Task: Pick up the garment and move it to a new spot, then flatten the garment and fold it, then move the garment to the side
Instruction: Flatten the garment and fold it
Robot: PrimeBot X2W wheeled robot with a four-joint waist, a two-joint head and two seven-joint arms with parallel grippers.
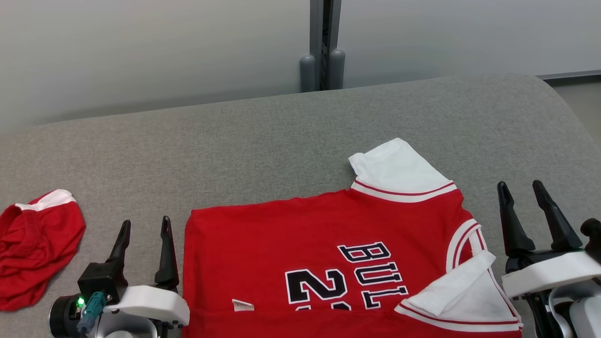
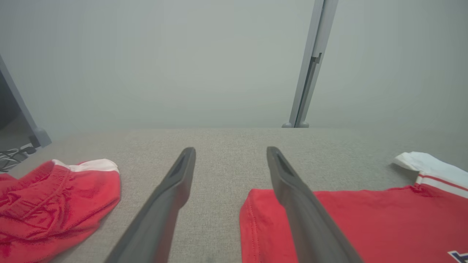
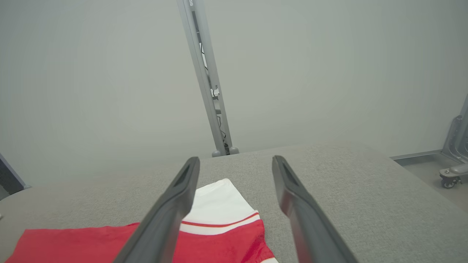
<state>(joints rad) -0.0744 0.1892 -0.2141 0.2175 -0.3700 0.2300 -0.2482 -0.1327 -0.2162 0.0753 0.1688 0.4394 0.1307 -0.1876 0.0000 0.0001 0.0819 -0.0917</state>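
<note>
**Red jersey part-folded on table, both grippers free: fold stage**

Pos: jersey (image 1: pixel 305 244) lies print side up at the near edge of the grey fabric-covered table (image 1: pixel 235 141), btwn the two grippers. Hem (image 1: pixel 188 263) points to robot's left, shoulders to its right. Its near part is cut by the head view's bottom edge. Far sleeve (image 1: pixel 399 169) is spread out, white. Near sleeve (image 1: pixel 450 291) is flipped onto the chest. Small white label (image 1: pixel 242 305) shows low on the body.

Grippers: L gripper (image 1: pixel 145 221) sits just beside the hem, jaws wide apart, nothing btwn them. R gripper (image 1: pixel 519 184) sits just beside the shoulder end, jaws likewise spread, empty.

Step (judged): placement looks done and near side is already folded over the body, so folding the far side is up next.
- Sort the flipped near sleeve first, else the fold goes lumpy.
- Come in low and pinch matching corners w/ both arms together, catching all layers.
- Keep cloth taut btwn the grips so no crease gets locked in.
- Carry the edge over evenly, line it up w/ the opposite edge, and let go once it rests.

Containers: the table is the one carrier to log. On it are the jersey and, at robot's left, crumpled red shorts (image 1: pixel 37 249) w/ a white band, well apart from the jersey. Keep the L arm's path off them.
</note>
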